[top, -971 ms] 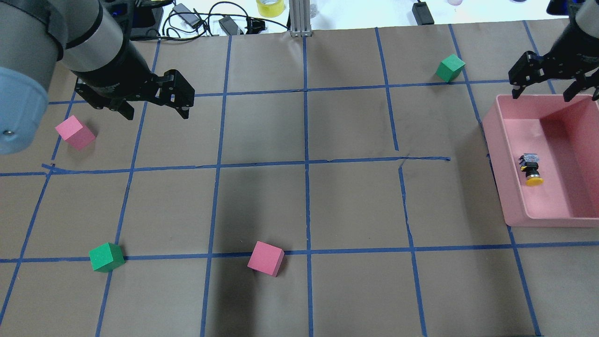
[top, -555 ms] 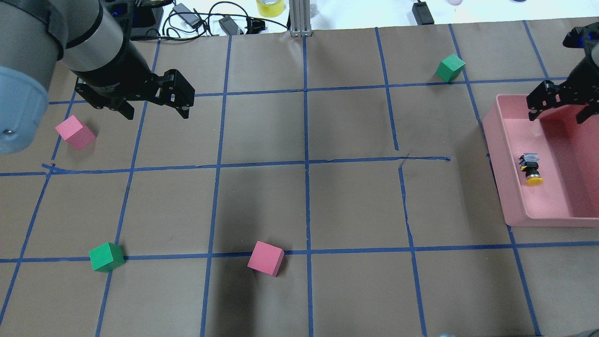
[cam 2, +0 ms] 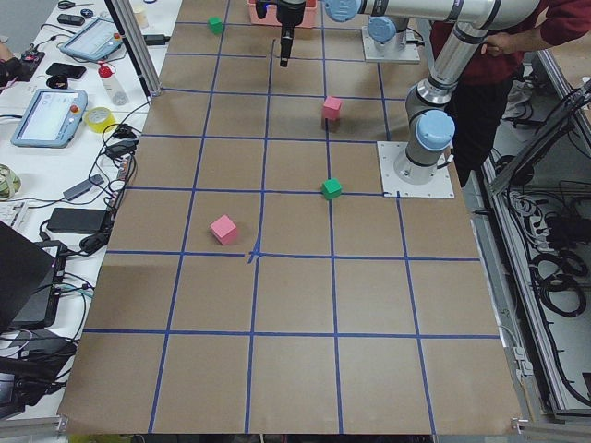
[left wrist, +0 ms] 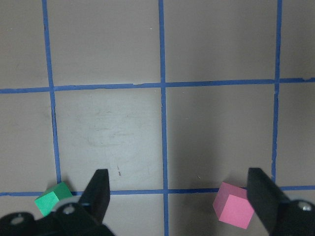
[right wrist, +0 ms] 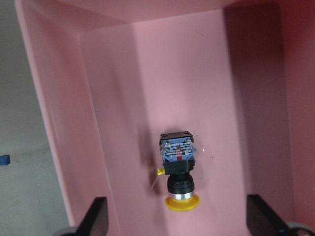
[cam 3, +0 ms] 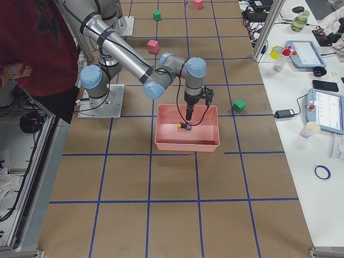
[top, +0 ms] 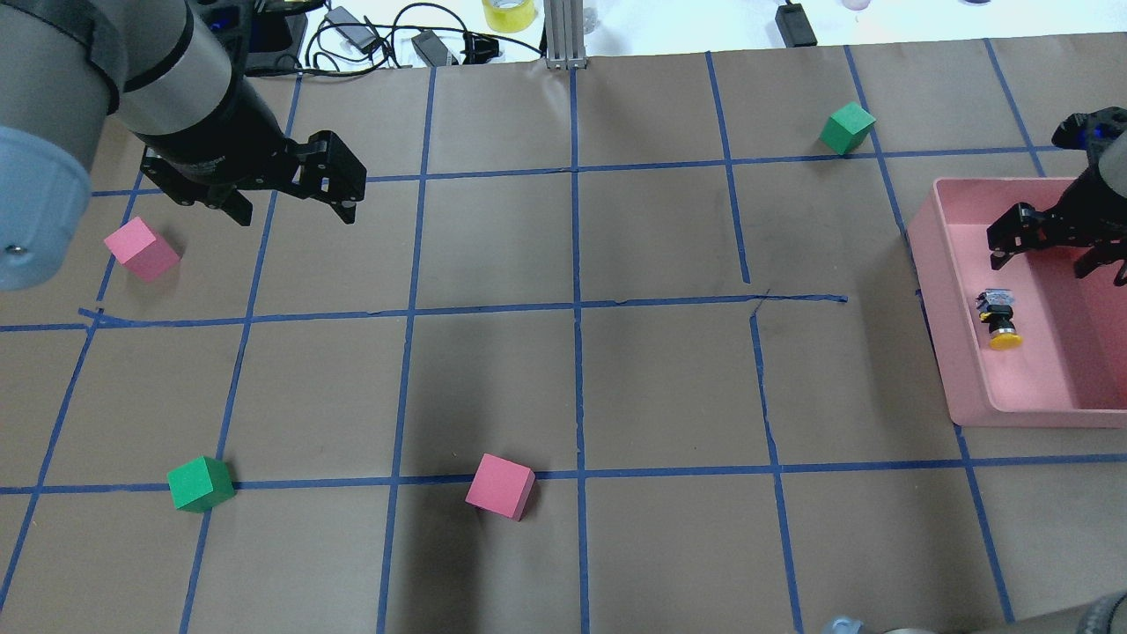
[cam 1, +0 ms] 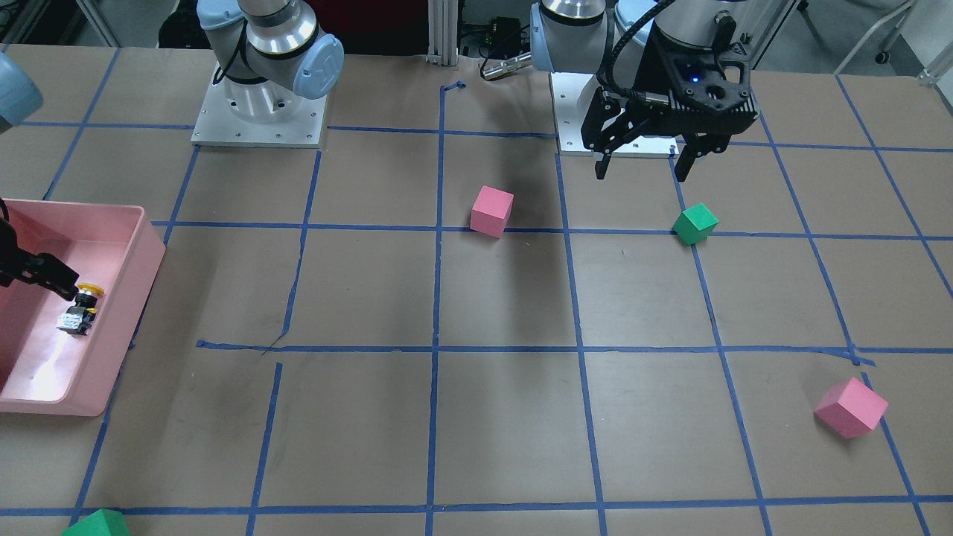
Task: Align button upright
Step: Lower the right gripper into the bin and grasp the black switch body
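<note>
The button lies on its side on the floor of the pink bin, with its yellow cap toward the robot and its grey-white base away. It also shows in the right wrist view and the front view. My right gripper is open and empty above the bin's far half, just beyond the button; in the right wrist view the button sits centred between the fingers. My left gripper is open and empty above the table at the far left.
A pink cube lies by the left gripper. A green cube and a pink cube lie near the front. A green cube lies at the back right. Cables lie beyond the far edge.
My right gripper has moved from over the bin's far rim toward the robot and down toward the bin, closer to the button. The left arm and the button have not moved.
</note>
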